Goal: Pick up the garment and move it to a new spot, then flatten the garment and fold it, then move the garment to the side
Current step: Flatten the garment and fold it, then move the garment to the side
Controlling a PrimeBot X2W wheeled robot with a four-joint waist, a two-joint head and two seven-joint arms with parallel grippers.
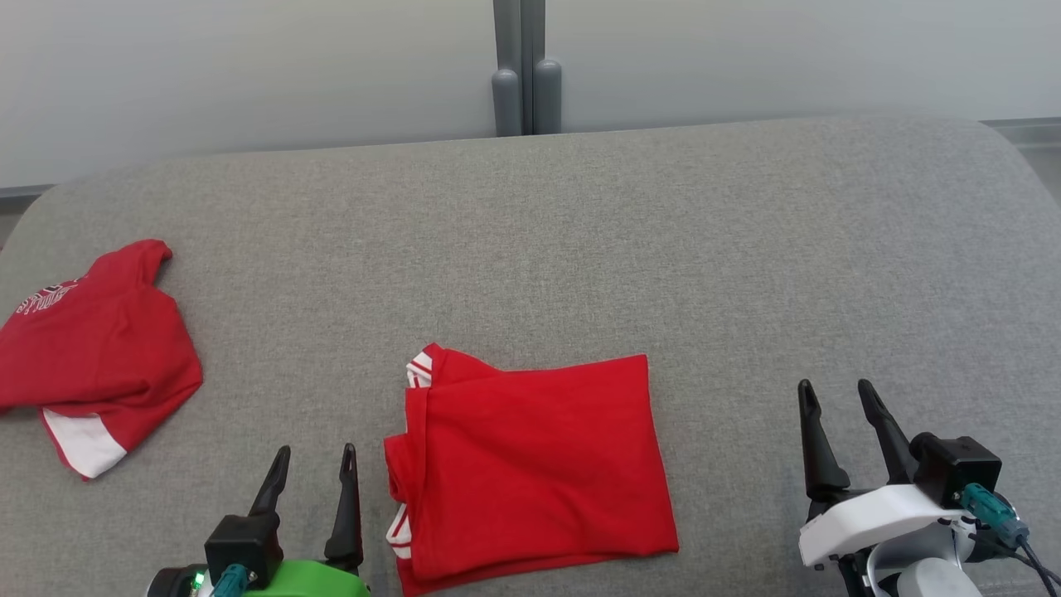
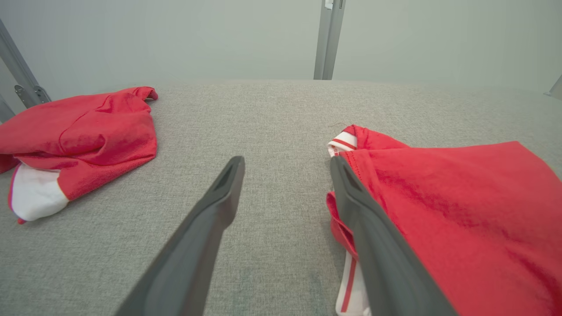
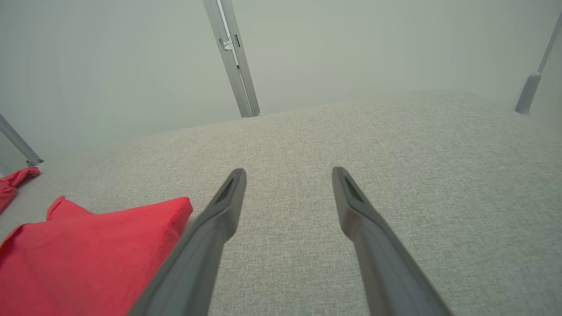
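A red garment (image 1: pixel 530 464) with white-striped trim lies folded into a flat rectangle on the grey table (image 1: pixel 580 232), near its front edge at the centre. It also fills the right of the left wrist view (image 2: pixel 461 206) and the lower left of the right wrist view (image 3: pixel 88 259). My left gripper (image 1: pixel 315 458) stands open just left of the garment's folded edge, holding nothing; its right finger (image 2: pixel 364 219) is beside the cloth's edge. Well to the right of the garment, my right gripper (image 1: pixel 835 393) is open and empty above bare table.
A second red garment (image 1: pixel 95 352) with white print and a white panel lies crumpled at the table's left edge, also seen in the left wrist view (image 2: pixel 79 136). A grey post (image 1: pixel 525 75) stands behind the table against the pale wall.
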